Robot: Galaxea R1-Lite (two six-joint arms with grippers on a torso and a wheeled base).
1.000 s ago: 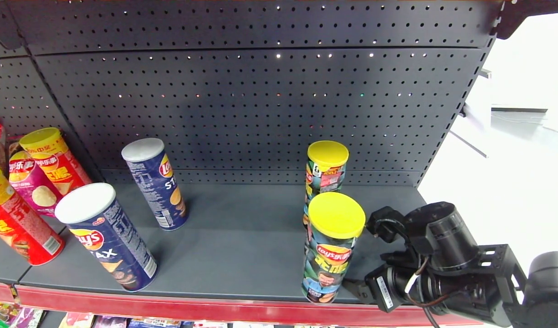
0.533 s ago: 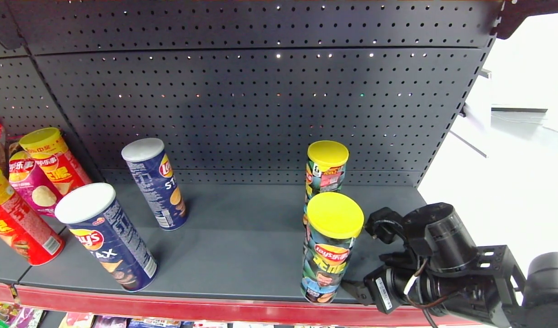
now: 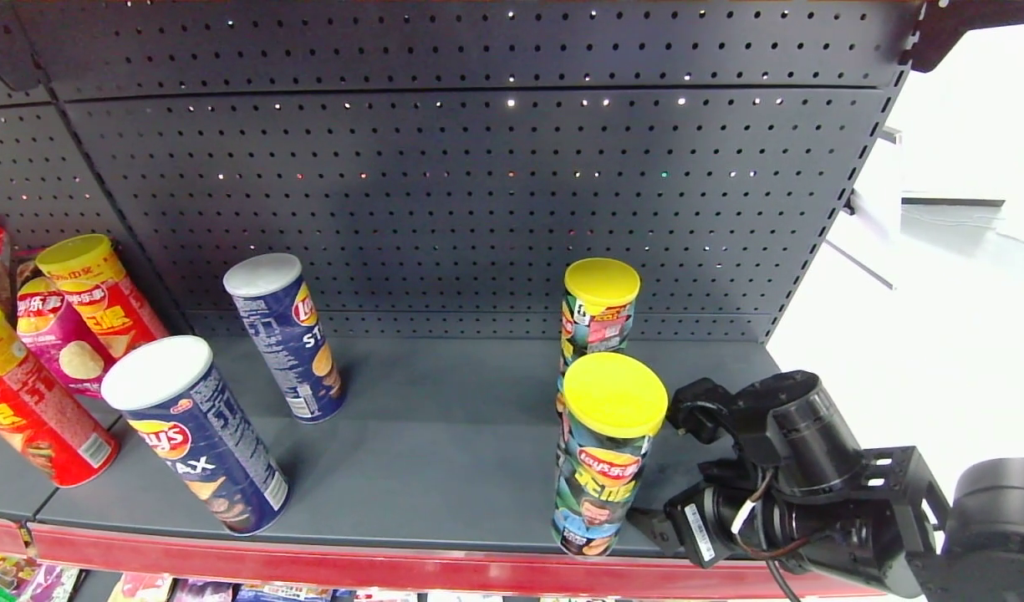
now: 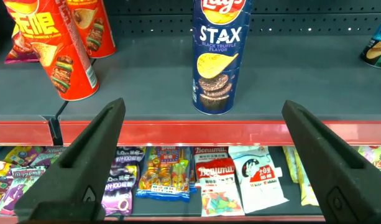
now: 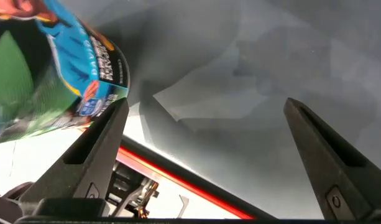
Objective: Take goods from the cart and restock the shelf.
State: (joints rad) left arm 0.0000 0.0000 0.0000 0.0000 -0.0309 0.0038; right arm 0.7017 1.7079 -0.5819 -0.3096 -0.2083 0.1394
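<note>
A yellow-lidded chip can (image 3: 608, 451) stands upright at the front right of the dark shelf (image 3: 445, 451), with a second can of the same kind (image 3: 599, 313) behind it. My right gripper (image 3: 645, 524) sits low at the shelf's front edge, just right of the front can's base. The right wrist view has that can (image 5: 47, 81) beside and beyond one finger, while the right gripper (image 5: 206, 162) is open with bare shelf between its fingers. My left gripper (image 4: 202, 162) is open below the shelf front, facing a blue can (image 4: 216, 56).
Two blue cans (image 3: 198, 435) (image 3: 286, 334) stand left of centre. Red and magenta cans (image 3: 35, 410) crowd the far left. A red lip (image 3: 311, 560) runs along the shelf front. Snack packets (image 4: 209, 183) fill the shelf below. Bare shelf lies between the blue and yellow-lidded cans.
My right arm has shifted slightly left and back. The front yellow-lidded can moved a touch to the left. The left side of the shelf is unchanged.
</note>
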